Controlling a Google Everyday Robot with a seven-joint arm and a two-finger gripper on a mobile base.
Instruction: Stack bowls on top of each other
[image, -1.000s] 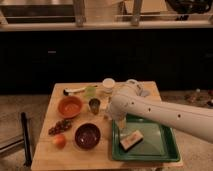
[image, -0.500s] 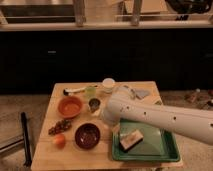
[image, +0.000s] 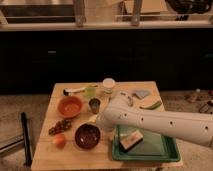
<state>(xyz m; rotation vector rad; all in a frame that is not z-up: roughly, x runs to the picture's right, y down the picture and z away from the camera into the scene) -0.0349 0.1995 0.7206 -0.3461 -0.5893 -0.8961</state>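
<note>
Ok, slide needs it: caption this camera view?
Tool by the cup, right of orange bowl and maroon bowl, not yet stacked.

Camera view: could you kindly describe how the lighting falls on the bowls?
In the camera view the background is dark while the table is warmly lit; the orange bowl glows bright, the maroon bowl looks dark with faint sheen; the gripper, at the arm's tip beside the maroon bowl, is shadowed.

Your orange bowl (image: 70, 106) sits upright, with the glossy maroon bowl (image: 87, 136) upright nearer the camera (apart, not stacked); the gripper (image: 99, 121) is just right of both.
</note>
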